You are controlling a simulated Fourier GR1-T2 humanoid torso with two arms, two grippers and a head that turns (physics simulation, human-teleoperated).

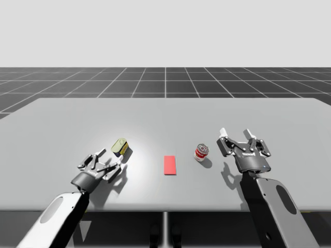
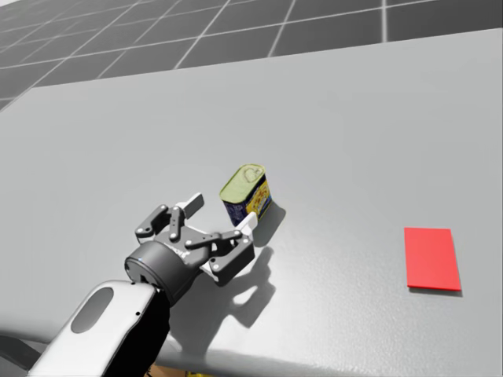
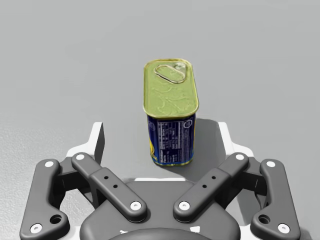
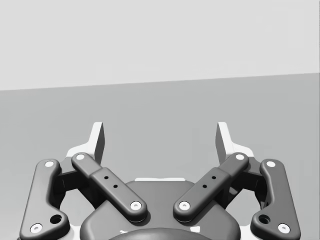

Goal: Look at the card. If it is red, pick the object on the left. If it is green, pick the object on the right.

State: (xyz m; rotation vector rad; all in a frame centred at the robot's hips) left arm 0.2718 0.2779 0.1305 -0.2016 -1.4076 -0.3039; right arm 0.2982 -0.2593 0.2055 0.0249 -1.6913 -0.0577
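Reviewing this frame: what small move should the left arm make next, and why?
Probably move my left gripper forward, still open: the card is red, so the left object is the target, and the blue can with a yellow-green lid stands upright just ahead of its open fingers.

Card (image 1: 169,165) mid bench (image 1: 62,129), nr front edge. Boxy can (image 1: 120,146) to its L, round can (image 1: 201,153) to its R.

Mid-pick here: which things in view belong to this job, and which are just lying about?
In the job: card, red; tin, the left object, standing just beyond the fingers of the open left claw.
Lying about: can, round and red, on the right; right claw, open, holding nothing.
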